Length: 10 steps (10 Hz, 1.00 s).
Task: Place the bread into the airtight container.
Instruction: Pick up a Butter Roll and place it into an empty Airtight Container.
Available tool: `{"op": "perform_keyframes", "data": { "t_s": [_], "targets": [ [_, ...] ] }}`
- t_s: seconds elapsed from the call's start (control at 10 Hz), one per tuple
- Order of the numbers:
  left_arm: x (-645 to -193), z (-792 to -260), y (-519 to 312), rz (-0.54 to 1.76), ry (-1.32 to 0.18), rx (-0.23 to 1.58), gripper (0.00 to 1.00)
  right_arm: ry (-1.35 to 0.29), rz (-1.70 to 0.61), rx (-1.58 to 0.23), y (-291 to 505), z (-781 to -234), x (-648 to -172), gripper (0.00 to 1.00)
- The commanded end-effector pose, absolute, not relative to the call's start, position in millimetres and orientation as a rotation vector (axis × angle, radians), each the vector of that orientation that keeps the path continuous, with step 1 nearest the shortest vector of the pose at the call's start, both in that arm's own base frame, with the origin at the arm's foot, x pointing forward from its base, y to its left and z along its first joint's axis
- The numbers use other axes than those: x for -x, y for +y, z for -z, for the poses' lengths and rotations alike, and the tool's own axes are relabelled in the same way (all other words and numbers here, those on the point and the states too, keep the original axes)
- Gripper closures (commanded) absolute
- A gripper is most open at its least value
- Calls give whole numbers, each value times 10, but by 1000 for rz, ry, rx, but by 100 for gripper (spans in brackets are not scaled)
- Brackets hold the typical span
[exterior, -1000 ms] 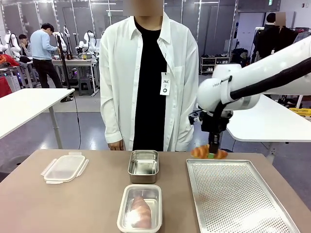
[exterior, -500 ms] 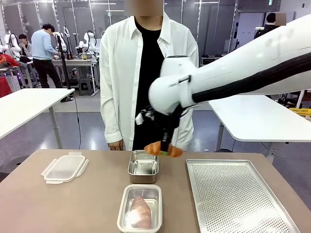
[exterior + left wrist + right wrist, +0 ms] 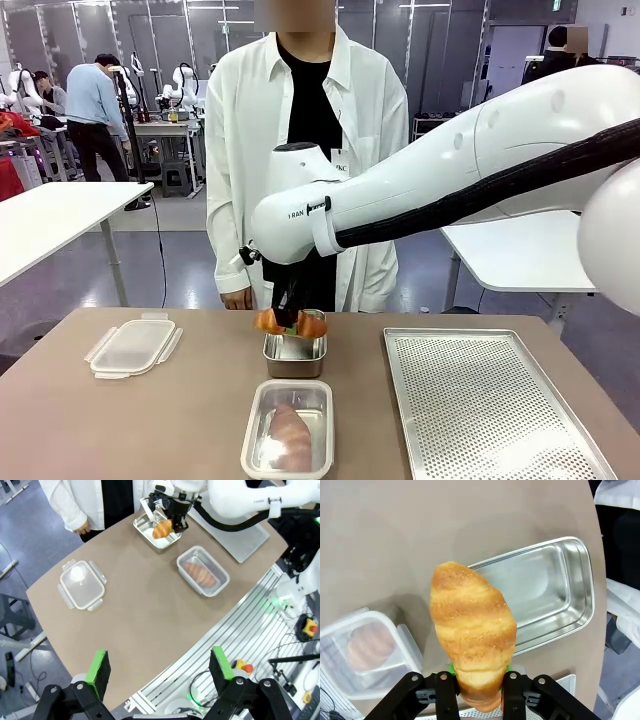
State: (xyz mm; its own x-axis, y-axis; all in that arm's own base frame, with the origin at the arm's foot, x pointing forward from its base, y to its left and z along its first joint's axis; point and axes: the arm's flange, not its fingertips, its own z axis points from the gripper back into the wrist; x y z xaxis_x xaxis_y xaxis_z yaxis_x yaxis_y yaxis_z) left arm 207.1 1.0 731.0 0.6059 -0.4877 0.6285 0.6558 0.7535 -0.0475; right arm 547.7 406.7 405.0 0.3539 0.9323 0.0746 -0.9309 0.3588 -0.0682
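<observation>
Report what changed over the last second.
The right gripper, shut on the croissant, carried it leftward from the far edge of the perforated tray to above the empty steel container. The nearer container, its bread and the lid stayed put.

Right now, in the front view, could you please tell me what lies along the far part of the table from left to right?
Clear lid → steel container, with the right hand holding a croissant over it → perforated tray.
</observation>
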Motion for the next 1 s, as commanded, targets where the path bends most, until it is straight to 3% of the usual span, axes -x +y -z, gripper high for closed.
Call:
{"op": "perform_keyframes", "data": {
  "t_s": [0.0, 0.4, 0.6, 0.9],
  "targets": [
    [-2073, -7317, 8, 691, -635, 297, 0, -107, -1210, 19, 4059, -4053, -5432, 71],
    [-2073, -7317, 8, 691, -635, 297, 0, -106, -1206, 13, 4074, -4049, -5477, 70],
    [-2073, -7317, 8, 691, -635, 297, 0, -176, -871, -66, 3990, -3980, -5642, 70],
    [-2073, -7317, 8, 691, -635, 297, 0, -138, -393, -135, 4067, -3838, -5677, 70]
  ]
}}
